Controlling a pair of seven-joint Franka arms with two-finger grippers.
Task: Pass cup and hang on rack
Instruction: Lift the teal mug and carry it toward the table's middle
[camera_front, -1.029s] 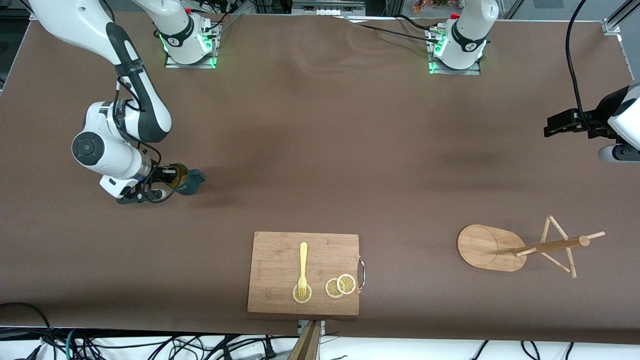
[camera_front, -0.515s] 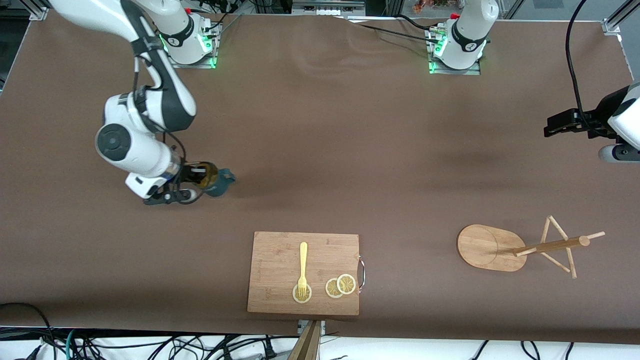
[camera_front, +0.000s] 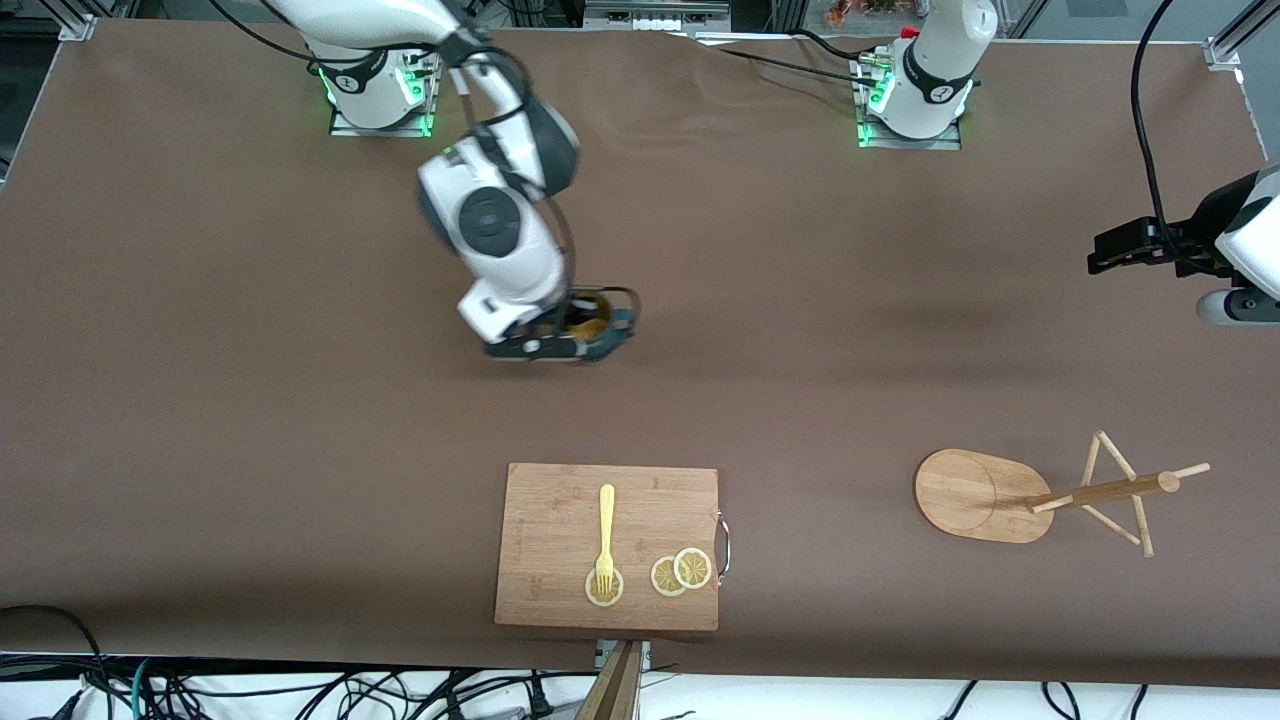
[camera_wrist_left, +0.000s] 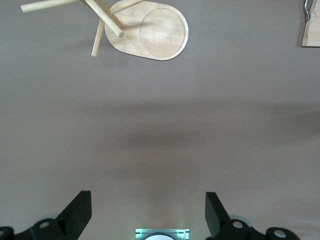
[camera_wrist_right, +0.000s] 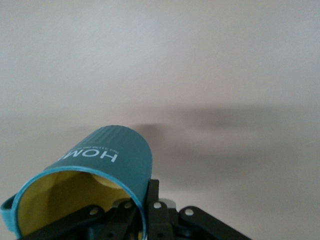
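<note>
- Overhead, right gripper (camera_front: 560, 338) is clamped on the rim of the small dark teal ribbed cup (camera_front: 598, 322) with mustard-yellow inside, carried in the air above mid-table.
- Rectangular wooden cutting board (camera_front: 560, 510) with a yellow fork (camera_front: 605, 535) and lemon slices (camera_front: 681, 571) sits nearer the front camera.
- Light wooden mug-tree rack (camera_front: 985, 495) stands toward the left arm's end.
- Left gripper (camera_wrist_left: 148, 215) waits high over that end, fingers spread wide, holding nothing.

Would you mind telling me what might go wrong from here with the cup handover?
1. The right claw pinches only the rim of the cup, up over the table's middle; it might slip or twist.
2. The left claw waits open, far from the cup; a poorly aligned handover could drop it.
3. The rack has thin pegs; hanging by the handle could miss.
</note>
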